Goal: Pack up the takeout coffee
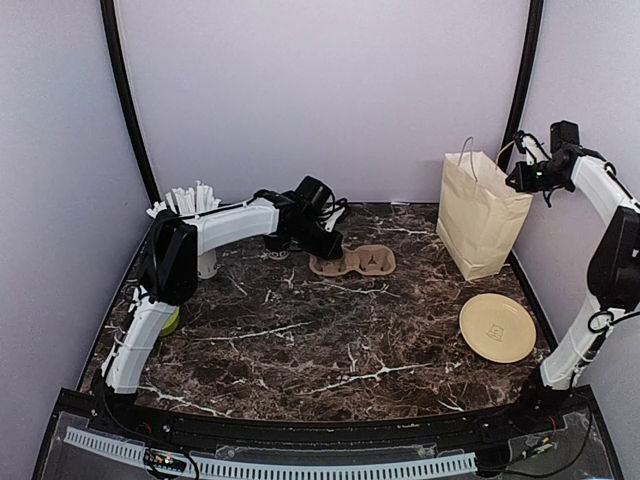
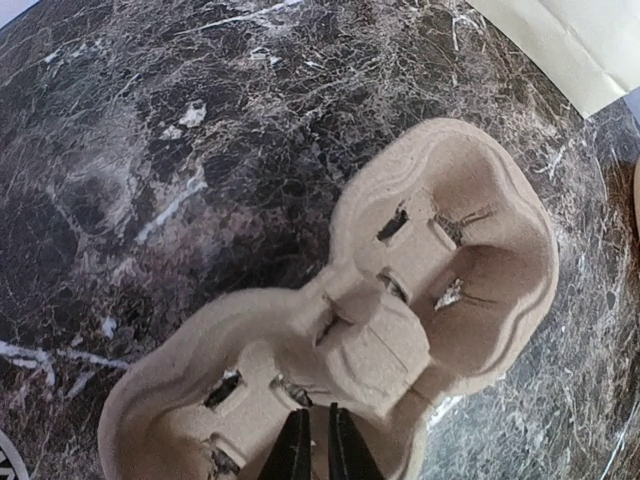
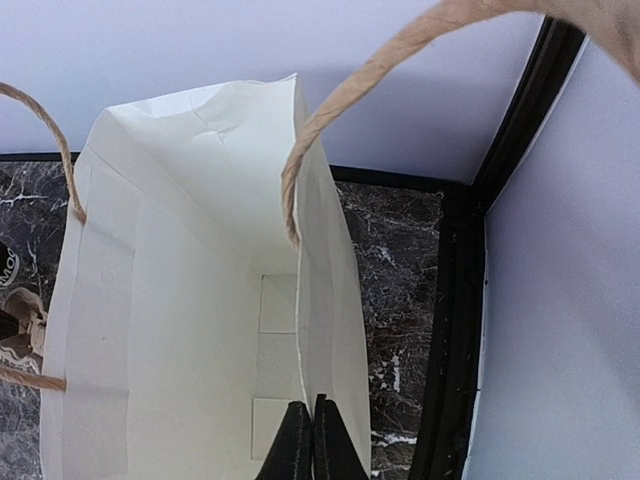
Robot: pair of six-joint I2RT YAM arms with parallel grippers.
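Observation:
A tan two-cup pulp carrier point(image 1: 352, 262) lies on the marble at the back middle, both wells empty. My left gripper point(image 1: 326, 243) is at its left end. In the left wrist view its fingers point(image 2: 316, 425) are closed to a thin gap on the wall of the carrier point(image 2: 440, 260). The takeout coffee is mostly hidden behind my left arm; only a dark round bit shows point(image 1: 277, 252). My right gripper point(image 1: 522, 180) is shut on the right top edge of the cream paper bag point(image 1: 480, 215). The bag point(image 3: 180, 300) stands open and empty, with the gripper point(image 3: 308, 408) on its wall.
A pale cup of white straws point(image 1: 195, 205) stands at the back left. A lime-green bowl point(image 1: 173, 321) peeks from behind the left arm. A yellow plate point(image 1: 497, 327) lies at the front right. The bag's twine handles point(image 3: 330, 110) arch over its mouth.

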